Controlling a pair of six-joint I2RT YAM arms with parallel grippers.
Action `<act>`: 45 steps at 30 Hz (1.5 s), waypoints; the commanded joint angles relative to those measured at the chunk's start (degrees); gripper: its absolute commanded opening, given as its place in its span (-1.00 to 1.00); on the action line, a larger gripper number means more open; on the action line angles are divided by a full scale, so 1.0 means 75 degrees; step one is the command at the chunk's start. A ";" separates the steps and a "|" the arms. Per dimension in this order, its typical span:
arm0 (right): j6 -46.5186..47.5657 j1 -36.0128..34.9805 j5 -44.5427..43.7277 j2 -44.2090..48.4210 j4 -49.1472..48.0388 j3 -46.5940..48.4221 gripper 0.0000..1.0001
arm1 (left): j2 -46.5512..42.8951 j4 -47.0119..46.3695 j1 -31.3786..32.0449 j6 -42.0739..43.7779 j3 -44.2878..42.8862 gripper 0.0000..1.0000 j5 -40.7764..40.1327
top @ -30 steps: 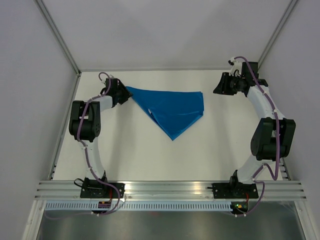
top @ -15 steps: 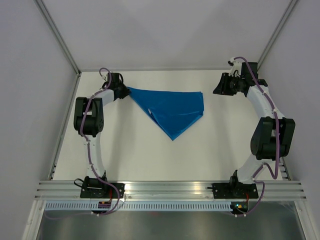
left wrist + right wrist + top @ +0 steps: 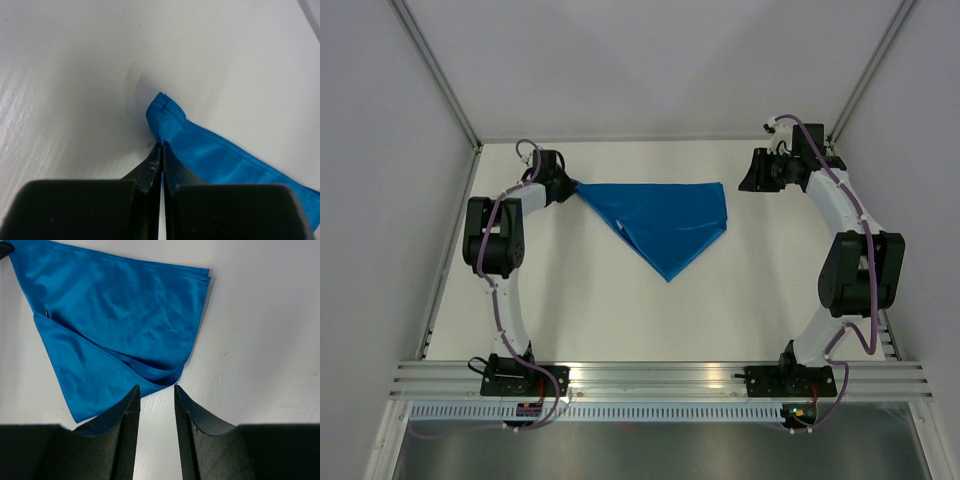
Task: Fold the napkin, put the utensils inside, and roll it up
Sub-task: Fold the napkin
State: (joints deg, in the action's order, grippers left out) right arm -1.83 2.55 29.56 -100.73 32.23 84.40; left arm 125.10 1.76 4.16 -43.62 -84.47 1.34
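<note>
Two ends of one edge decide the coming move. The napkin (image 3: pixel 665 220) lies at the far middle of the table (image 3: pixel 620 320), folded into a rough triangle. Its long straight edge runs left to right along the far side, and its point aims back toward the arm bases.

The left gripper (image 3: pixel 572 186) sits at the far-left end of that edge. In the left wrist view its fingers are pressed together with the hemmed blue corner poking out just past the tips. It appears to have the hem pinched, though the exact bite is hidden by the fingers themselves.

The right gripper (image 3: pixel 752 178) hangs near the far-right end of the same edge, beside it but apart from the cloth. Its jaws stand partly open with nothing between them. From its own camera the napkin spreads ahead and to the left of the fingers, with the doubled right corner closest to the tips.

So the left arm has its end of the long edge, while the right arm is the nearer one to the free end. My judgement is that any further fold hinges on the right jaws closing that small gap. No knife shows in any view.
</note>
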 commanded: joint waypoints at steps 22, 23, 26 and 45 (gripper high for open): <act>0.0923 -0.1957 -0.1000 -0.0492 0.0988 0.0489 -0.22 | -0.2148 -0.3588 0.0616 0.3270 0.2040 -0.95 0.5539; 0.0923 -0.1957 -0.1000 -0.0492 0.0988 0.0489 -0.22 | -0.2160 -0.3447 0.0802 0.3470 0.2028 -0.95 0.5679; 0.0935 -0.1980 -0.1023 -0.0433 0.1023 0.0477 -0.22 | -0.2277 -0.2709 0.1143 0.4232 0.2004 -0.95 0.5750; 0.1017 -0.1992 -0.1176 -0.0175 0.1058 0.0196 -0.23 | -0.2922 -0.0281 0.2878 0.7139 0.2285 -0.95 0.3806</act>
State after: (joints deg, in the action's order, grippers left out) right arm 5.85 -12.16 22.17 -104.40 38.68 86.04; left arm 105.54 -2.44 24.45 3.53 -67.13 33.93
